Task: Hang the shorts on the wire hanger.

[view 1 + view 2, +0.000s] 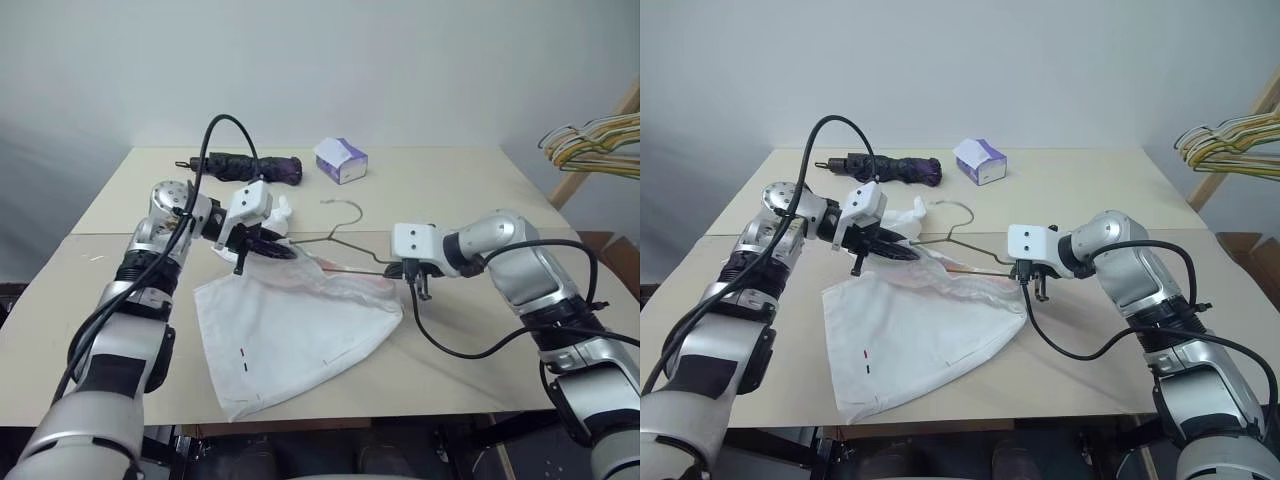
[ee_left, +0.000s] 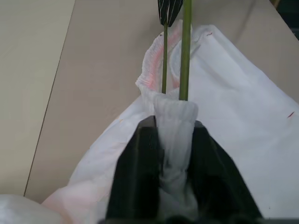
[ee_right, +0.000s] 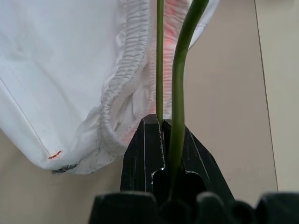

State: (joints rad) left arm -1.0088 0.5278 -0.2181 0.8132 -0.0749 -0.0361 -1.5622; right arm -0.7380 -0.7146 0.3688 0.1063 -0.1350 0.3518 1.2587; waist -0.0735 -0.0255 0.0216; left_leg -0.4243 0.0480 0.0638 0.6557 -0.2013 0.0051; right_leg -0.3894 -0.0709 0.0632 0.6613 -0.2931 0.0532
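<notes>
The white shorts lie spread on the table, their gathered waistband lifted toward the wire hanger. The hanger's olive wires run into the waistband opening. My left gripper is shut on a bunched fold of the waistband at the shorts' left end, and also appears as the left gripper. On the right, my right gripper is shut on the hanger's wire just beside the waistband's right end, and the head camera shows the right gripper. Small dark dashes mark the shorts near one hem.
A folded dark purple umbrella and a purple-and-white tissue box lie at the table's far side. A bunch of yellow, green and pale hangers hangs beyond the right edge. A crumpled white item sits behind my left gripper.
</notes>
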